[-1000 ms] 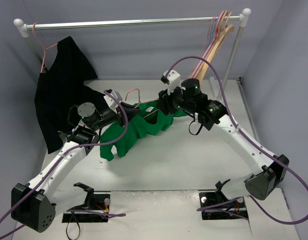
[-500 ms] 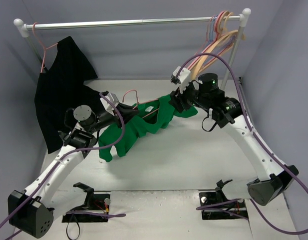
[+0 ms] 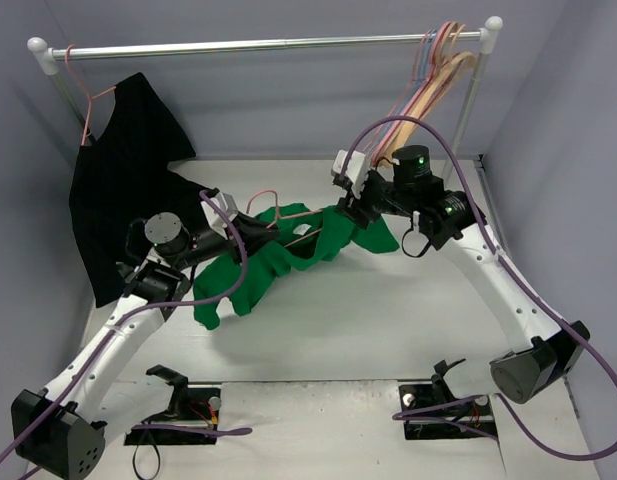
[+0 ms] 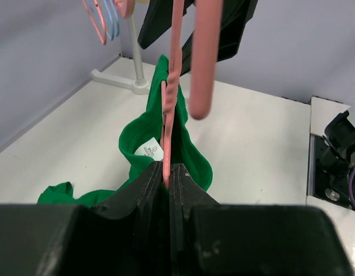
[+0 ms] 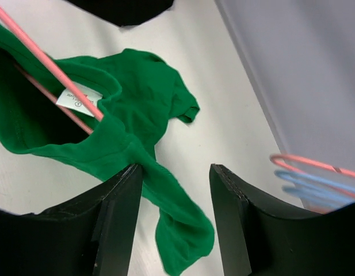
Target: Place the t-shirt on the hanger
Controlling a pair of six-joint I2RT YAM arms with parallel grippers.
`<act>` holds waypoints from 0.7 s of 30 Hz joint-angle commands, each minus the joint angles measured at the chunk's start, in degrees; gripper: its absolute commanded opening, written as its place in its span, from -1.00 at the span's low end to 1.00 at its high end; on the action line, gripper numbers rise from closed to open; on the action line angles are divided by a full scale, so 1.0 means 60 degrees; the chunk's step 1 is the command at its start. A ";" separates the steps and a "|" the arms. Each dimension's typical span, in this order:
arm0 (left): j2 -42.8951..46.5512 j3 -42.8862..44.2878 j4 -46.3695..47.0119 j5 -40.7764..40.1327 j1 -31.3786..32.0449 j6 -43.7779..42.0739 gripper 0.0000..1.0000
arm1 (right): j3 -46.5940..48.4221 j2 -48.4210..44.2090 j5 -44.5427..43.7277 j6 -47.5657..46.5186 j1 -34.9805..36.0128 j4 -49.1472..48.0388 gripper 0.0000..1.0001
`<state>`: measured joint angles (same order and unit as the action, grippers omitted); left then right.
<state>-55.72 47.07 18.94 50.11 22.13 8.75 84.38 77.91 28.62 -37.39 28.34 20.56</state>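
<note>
The bright green t-shirt (image 3: pixel 288 252) hangs draped between both arms above the table. The thin salmon-pink hanger (image 3: pixel 255 195) goes through its neck opening, hook up and to the left. My left gripper (image 3: pixel 246 232) is shut on the hanger's lower part (image 4: pixel 165 170); the white neck label (image 4: pixel 148 150) shows just beyond it. My right gripper (image 3: pixel 350 212) is at the shirt's right shoulder. In the right wrist view it (image 5: pixel 176 190) is open, with a green sleeve (image 5: pixel 177 230) hanging between the fingers. The hanger (image 5: pixel 50 62) and label (image 5: pixel 79 99) show inside the collar.
A black garment (image 3: pixel 128 180) hangs on a pink hanger at the left of the metal rail (image 3: pixel 268 45). Several tan, blue and pink hangers (image 3: pixel 438 70) hang at the rail's right end, close behind my right arm. Grey walls enclose the table (image 3: pixel 388 320).
My right arm swung right, then came back a little toward the shirt, whose right side is now spread further right. My left gripper carried the hanger slightly down in the top view.
</note>
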 commanded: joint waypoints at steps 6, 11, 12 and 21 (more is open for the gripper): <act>0.0235 0.1119 -0.0021 0.0745 0.0018 -0.0580 -1.00 | 0.0146 0.0301 0.1542 -0.0917 -0.0021 0.0294 -0.20; 0.0162 0.1412 -0.0446 0.1097 0.0018 -0.0829 -1.00 | 0.0145 0.0345 0.2245 -0.1210 -0.0021 0.0762 -0.31; 0.0118 0.1442 -0.0534 0.1155 0.0018 -0.0887 -1.00 | 0.0175 0.0360 0.2348 -0.1254 -0.0021 0.0836 -0.35; 0.0044 0.1939 -0.1760 0.0719 0.0018 -0.1777 -1.00 | 0.0190 0.0214 0.2481 -0.1343 -0.0021 0.0984 -1.00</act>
<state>-56.66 53.58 8.23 54.04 21.67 2.70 84.40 80.16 42.61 -46.17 28.45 29.82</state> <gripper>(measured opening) 0.095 0.120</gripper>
